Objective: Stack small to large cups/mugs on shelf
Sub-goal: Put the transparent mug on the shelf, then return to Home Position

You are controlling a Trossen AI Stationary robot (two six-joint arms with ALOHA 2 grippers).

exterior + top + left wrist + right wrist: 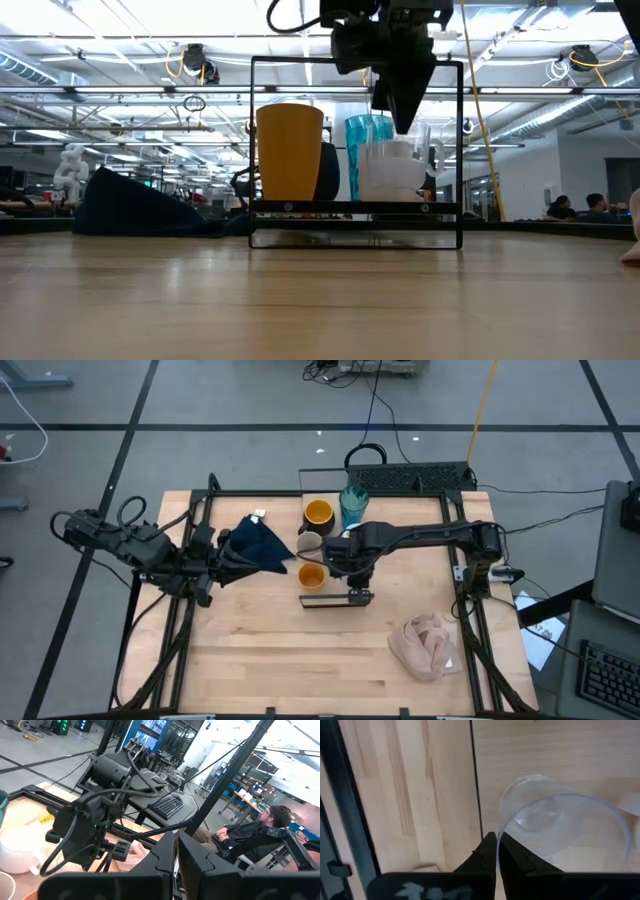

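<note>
Overhead, right gripper [496, 851] — pinched together — above small clear glass [560, 827].

I see a smooth transparent small clear glass [560, 827] at the shelf, above the matt light-wood tabletop [410, 795]. The dark navy cloth [258, 546] looks soft.

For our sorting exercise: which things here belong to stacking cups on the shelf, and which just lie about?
Job: orange cup, grey-beige cup, black mug, teal tumbler, white mug, clear glass, shelf.
Lying about: navy cloth, pink-beige cloth.
</note>
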